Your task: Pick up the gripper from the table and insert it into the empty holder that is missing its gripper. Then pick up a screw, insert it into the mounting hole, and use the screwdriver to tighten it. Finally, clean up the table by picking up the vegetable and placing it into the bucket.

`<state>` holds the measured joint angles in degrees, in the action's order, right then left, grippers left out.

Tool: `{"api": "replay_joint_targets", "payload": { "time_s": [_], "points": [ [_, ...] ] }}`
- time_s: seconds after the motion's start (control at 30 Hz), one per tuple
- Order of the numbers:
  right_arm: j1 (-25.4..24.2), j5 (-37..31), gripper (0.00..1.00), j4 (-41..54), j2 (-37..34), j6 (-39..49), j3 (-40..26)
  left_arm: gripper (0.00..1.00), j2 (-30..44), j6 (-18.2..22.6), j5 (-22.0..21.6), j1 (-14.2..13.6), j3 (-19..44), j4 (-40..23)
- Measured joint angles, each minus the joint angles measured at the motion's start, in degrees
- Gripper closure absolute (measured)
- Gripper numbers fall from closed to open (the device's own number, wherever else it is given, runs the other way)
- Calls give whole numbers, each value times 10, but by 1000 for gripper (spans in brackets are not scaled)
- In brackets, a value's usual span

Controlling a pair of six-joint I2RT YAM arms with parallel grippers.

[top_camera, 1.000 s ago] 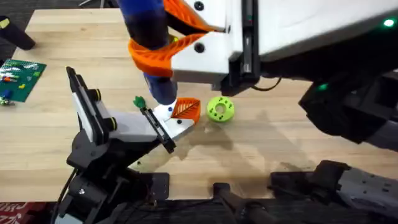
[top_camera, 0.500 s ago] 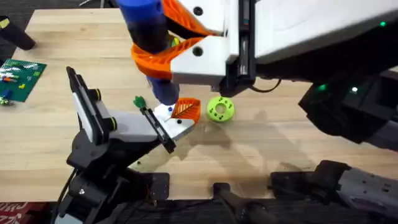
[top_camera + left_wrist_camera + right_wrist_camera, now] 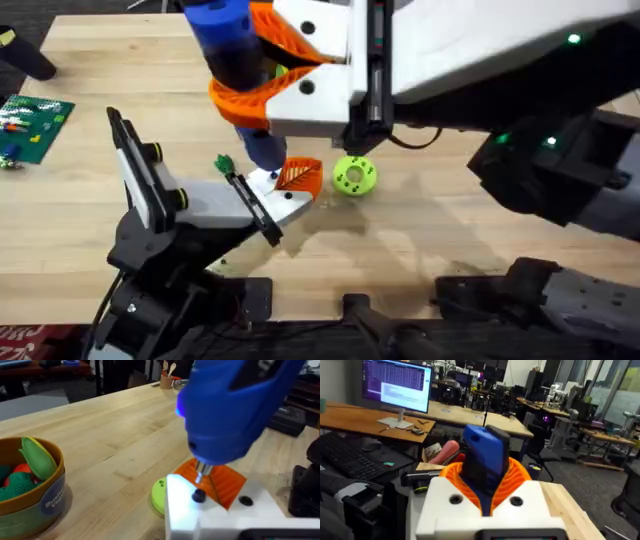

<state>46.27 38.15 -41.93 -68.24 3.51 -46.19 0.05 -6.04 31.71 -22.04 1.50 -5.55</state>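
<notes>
My right gripper (image 3: 252, 92) is shut on the blue screwdriver (image 3: 235, 55), its orange jaws clasping the handle (image 3: 485, 457). The tool stands upright over the white holder (image 3: 272, 198), which has a black bar along its edge. In the left wrist view the screwdriver's (image 3: 225, 410) metal tip rests on a dark screw (image 3: 198, 495) in the holder (image 3: 220, 520). The orange ribbed gripper finger (image 3: 299, 177) sits seated on the holder, just behind the tip (image 3: 227, 482). My left arm (image 3: 150, 250) reaches up to the holder from the lower left. A small green piece (image 3: 224, 163) lies left of the holder.
A green disc (image 3: 353, 175) lies right of the orange finger. A brown bucket (image 3: 61, 467) with toy vegetables inside stands close by at the left edge of the left wrist view. A green circuit board (image 3: 35, 125) and a black object (image 3: 30, 58) lie at the table's left edge.
My right arm has shifted slightly to the left with the screwdriver. The tip stays at the holder. The left arm and holder have not moved.
</notes>
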Motion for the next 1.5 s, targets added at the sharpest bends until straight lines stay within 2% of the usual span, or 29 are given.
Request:
{"api": "replay_joint_targets", "payload": {
  "time_s": [1.5],
  "points": [
    [6,-4,931,8,-3,-3,0,992,0,0,0,0,0,0]
  ]
}}
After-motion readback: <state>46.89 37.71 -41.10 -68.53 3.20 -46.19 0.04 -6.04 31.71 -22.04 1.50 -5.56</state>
